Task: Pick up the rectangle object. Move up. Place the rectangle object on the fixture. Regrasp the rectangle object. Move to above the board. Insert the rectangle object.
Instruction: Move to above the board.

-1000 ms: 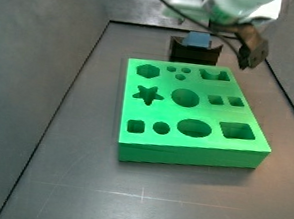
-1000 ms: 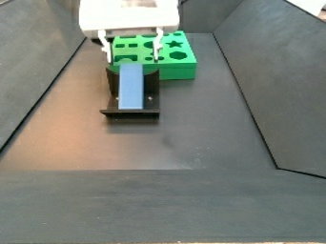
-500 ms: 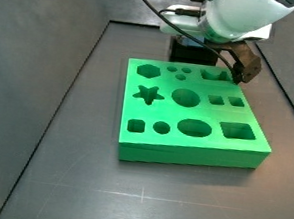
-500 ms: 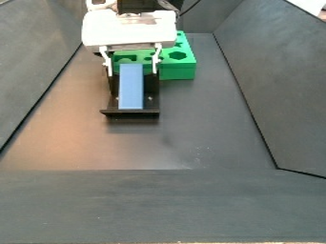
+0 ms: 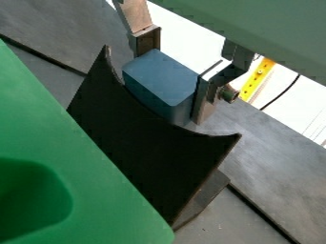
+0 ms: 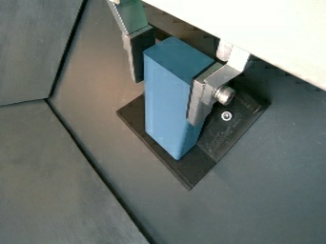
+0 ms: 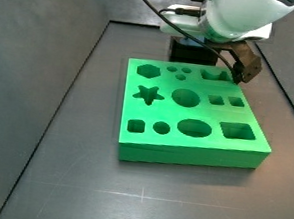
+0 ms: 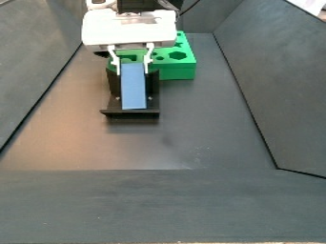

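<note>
The rectangle object (image 8: pixel 132 88), a light blue-grey block, stands on end in the dark fixture (image 8: pixel 132 113) just in front of the green board (image 8: pixel 180 57). My gripper (image 8: pixel 132 67) has come down over it, one finger on each side. In both wrist views the silver fingers (image 6: pixel 205 93) are closing on the block's (image 6: pixel 170 100) opposite faces, and the block (image 5: pixel 155 84) sits against the fixture's back plate (image 5: pixel 133 152). In a side view the gripper (image 7: pixel 232 58) hides the block behind the board (image 7: pixel 190 112); only the fixture's top (image 7: pixel 190 51) shows.
The dark bin's sloping walls (image 8: pixel 38 95) rise on both sides of the fixture. The board's edge (image 5: pixel 38 162) lies right beside the fixture. A cable (image 7: pixel 174 19) loops behind the arm.
The gripper has come down over the block, and its fingers are closing in from a wider gap onto the block's sides. The block has shifted slightly; the fixture has not moved.
</note>
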